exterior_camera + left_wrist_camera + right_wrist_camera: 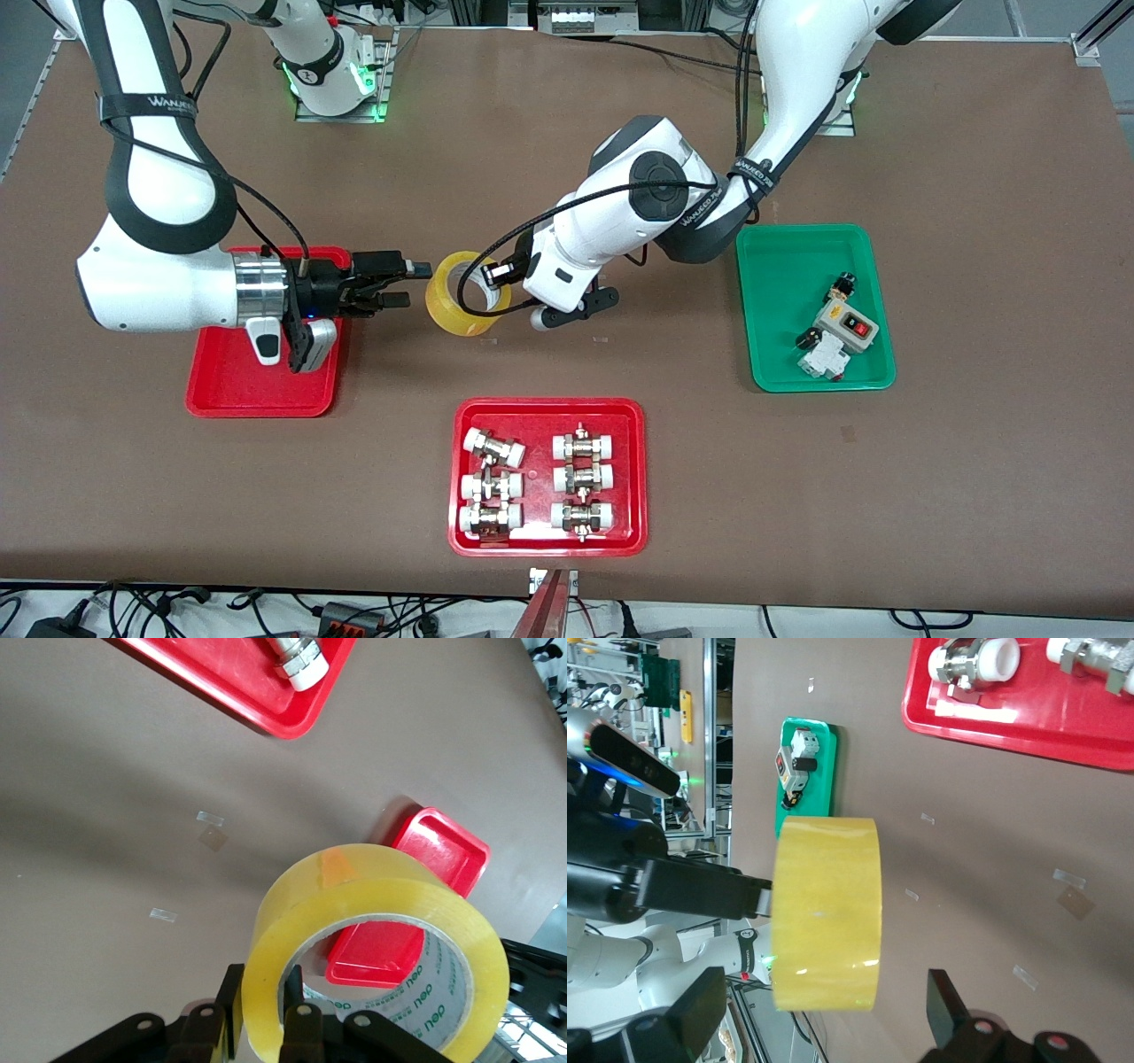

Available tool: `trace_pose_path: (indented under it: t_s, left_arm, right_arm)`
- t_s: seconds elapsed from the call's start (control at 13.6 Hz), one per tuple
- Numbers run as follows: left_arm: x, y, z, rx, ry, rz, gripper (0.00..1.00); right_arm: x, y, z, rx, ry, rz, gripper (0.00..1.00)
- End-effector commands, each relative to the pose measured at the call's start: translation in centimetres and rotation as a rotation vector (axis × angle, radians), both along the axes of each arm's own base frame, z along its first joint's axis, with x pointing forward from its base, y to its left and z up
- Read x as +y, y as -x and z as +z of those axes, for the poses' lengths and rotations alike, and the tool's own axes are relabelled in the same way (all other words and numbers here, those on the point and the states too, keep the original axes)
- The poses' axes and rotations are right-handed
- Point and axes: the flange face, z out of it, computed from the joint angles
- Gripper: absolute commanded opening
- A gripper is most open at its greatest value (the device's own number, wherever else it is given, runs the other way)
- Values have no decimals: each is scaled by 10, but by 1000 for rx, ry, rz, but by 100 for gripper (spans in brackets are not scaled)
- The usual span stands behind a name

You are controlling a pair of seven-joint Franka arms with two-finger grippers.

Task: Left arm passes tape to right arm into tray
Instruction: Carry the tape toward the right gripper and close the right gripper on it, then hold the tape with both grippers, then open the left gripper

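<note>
We saw the tape [467,295] up over the bare table, pinched through its wall by the left gripper [496,276]. The right gripper [415,282] sat just beside it, fingers spread open, over the plain red tray's [257,394] edge.

The tape [467,295] is a translucent yellow-amber roll with a white core printed in green lettering. The table [974,177] is matte brown. The tray [257,385] is plain red; the green tray [780,292] holds a grey switch box [846,323] with a red button. Another red tray [638,478] carries silver metal fittings [582,478] with white caps. The left arm [656,204] is white with a black round joint cap; the right arm [159,283] is white with black stripes and a silver ring.
</note>
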Motion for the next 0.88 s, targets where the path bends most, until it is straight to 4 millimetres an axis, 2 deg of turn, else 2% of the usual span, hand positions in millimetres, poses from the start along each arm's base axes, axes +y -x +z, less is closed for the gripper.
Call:
trace_pose_path:
  t_s: [0.0, 0.37, 0.81]
  left_arm:
    - [-10, -10, 10, 2, 34, 47, 0]
    - [-23, -11, 1, -28, 8, 51, 0]
    - [-21, -12, -1, -21, 7, 52, 0]
  right_arm:
    - [3, -6, -11, -32, -36, 18, 100]
    - [6, -11, -7, -38, -80, -17, 100]
    - [1, -16, -29, -72, -92, -5, 100]
